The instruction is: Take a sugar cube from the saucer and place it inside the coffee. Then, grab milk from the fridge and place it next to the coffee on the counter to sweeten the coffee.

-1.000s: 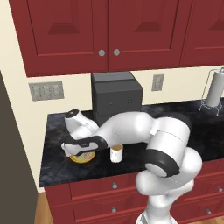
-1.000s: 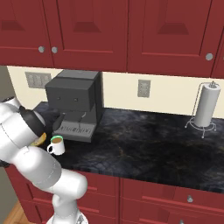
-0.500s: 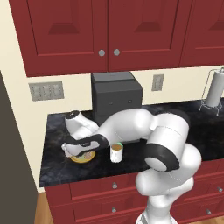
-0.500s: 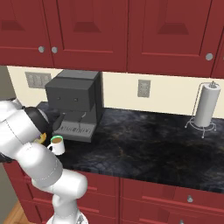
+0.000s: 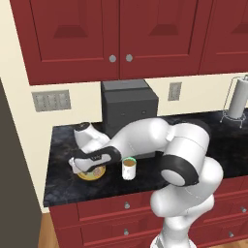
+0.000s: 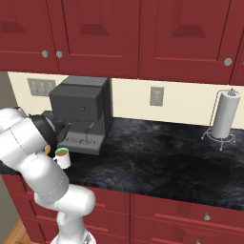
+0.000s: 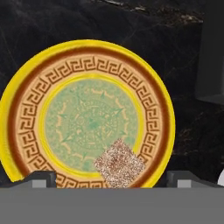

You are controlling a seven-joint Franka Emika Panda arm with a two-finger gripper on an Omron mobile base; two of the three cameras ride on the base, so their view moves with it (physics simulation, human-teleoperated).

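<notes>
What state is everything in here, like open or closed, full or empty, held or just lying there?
gripper: open, low over the saucer, a fingertip each side of the cube.
sugar cube: lying on the saucer, not gripped.
saucer: flat on the counter.
coffee: upright, brown liquid inside.
upper cabinets: shut.

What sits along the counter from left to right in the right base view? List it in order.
Coffee → coffee machine → wall outlet, on the wall just behind the counter → paper towel holder.
</notes>
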